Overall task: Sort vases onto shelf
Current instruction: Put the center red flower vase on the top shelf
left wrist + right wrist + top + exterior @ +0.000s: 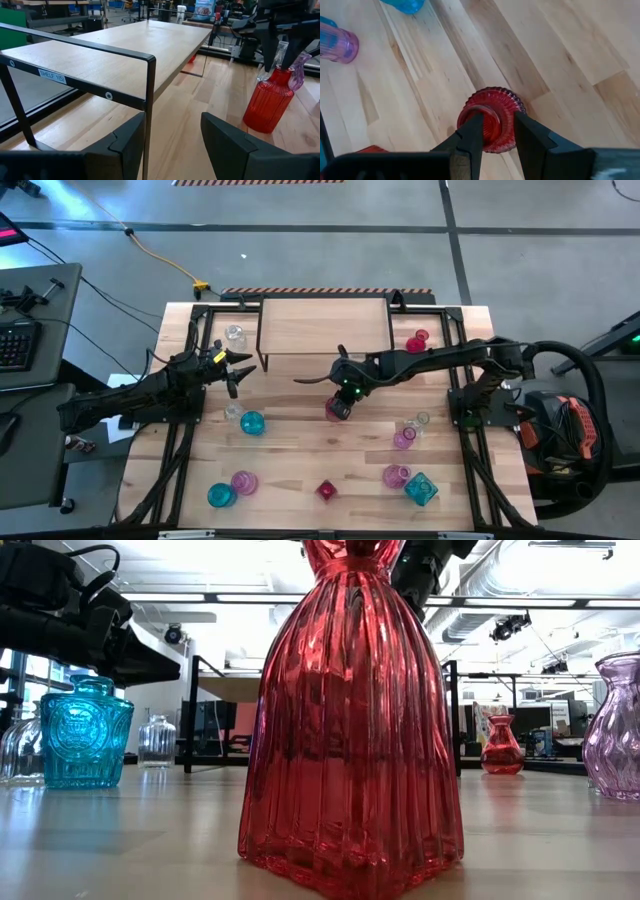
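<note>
1. Right wrist view: the right gripper (497, 131) points down at a slant, its fingers closed around the neck of the ribbed red vase (492, 106).
2. This vase (336, 409) stands upright on the slat table (300, 470), just in front of the shelf (325, 325).
3. The left gripper (240, 370) hovers at the shelf's left corner, fingers spread, holding nothing.

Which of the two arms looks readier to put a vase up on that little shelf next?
Probably the right. Its gripper straddles the neck of the red ribbed vase, standing just in front of the shelf. The left gripper is open and empty beside the shelf's left end, with no vase between its fingers.
</note>
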You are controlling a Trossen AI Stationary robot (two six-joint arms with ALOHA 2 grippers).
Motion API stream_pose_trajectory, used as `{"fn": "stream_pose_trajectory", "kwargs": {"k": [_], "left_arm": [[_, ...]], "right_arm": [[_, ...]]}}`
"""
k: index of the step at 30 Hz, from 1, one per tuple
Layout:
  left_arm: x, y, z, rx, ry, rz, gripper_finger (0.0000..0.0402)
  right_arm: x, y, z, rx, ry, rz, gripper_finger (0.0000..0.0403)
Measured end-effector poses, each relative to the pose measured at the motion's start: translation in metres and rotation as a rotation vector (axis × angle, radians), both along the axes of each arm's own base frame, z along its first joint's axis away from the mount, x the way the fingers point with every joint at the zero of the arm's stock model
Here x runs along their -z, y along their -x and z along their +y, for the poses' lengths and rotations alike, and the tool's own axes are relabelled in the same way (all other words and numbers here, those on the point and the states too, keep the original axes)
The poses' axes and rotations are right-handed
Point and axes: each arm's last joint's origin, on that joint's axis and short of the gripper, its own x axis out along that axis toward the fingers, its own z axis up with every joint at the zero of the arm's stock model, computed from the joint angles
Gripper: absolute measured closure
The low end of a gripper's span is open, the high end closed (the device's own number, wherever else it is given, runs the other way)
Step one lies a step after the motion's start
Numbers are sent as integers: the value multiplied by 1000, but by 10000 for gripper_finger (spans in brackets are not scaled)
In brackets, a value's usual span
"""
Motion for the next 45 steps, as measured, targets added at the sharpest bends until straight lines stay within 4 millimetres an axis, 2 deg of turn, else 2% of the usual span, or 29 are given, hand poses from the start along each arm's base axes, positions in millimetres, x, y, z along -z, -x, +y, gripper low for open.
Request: {"fn": "stream_pose_trajectory", "kwargs": {"k": [10,19,23,36,45], "left_arm": [[0,0,0,1,0,0,222],[0,0,0,0,0,0,222],[0,0,0,1,0,0,222],[0,0,0,0,0,0,222],[0,0,0,0,0,0,222]], "right_arm": [[0,0,0,6,5,2,317],[0,0,-1,-7,14,-1,396],[0,0,-1,0,11,1,389],[-2,2,-6,-3,3,6,400],[-13,13,-15,5,-17,10,402]]}}
